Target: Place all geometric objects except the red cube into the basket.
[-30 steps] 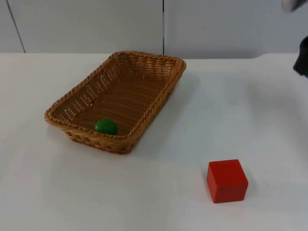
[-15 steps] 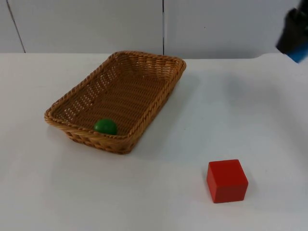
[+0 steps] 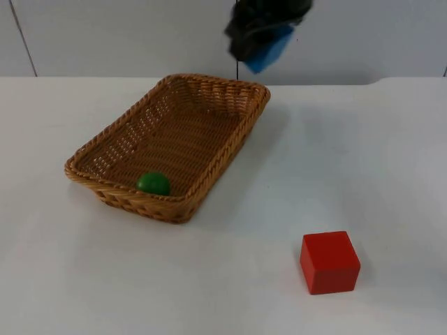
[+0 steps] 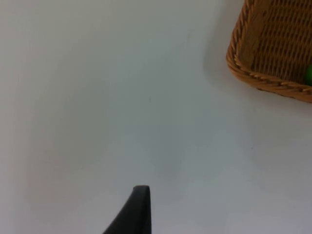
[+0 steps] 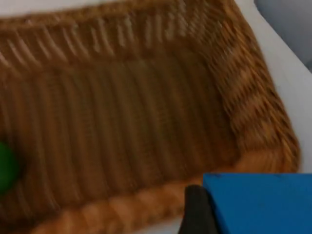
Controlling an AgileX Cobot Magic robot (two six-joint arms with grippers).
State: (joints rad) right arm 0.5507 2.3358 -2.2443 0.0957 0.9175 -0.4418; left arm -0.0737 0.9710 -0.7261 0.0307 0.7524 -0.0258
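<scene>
My right gripper [image 3: 257, 43] hangs in the air above the basket's far right corner, shut on a blue block [image 3: 269, 49]. The blue block [image 5: 258, 202] also fills part of the right wrist view, beside a black fingertip [image 5: 197, 212]. The wicker basket [image 3: 230, 150] lies left of the table's middle, and its woven inside [image 5: 122, 122] is under the wrist camera. A green ball [image 3: 153, 183] rests in the basket's near corner; the green ball [image 5: 6, 165] shows blurred from the wrist. The red cube [image 3: 329, 262] sits on the table at the front right. One left fingertip [image 4: 134, 212] hovers over bare table near the basket's corner [image 4: 273, 73].
The grey partition wall [image 3: 140, 35] closes the table's far edge just behind the basket. White table [image 3: 349, 153] stretches between the basket and the red cube.
My right gripper has swung in from the far right edge to above the basket's far right corner, carrying the blue block. The basket, green ball and red cube have stayed put.
</scene>
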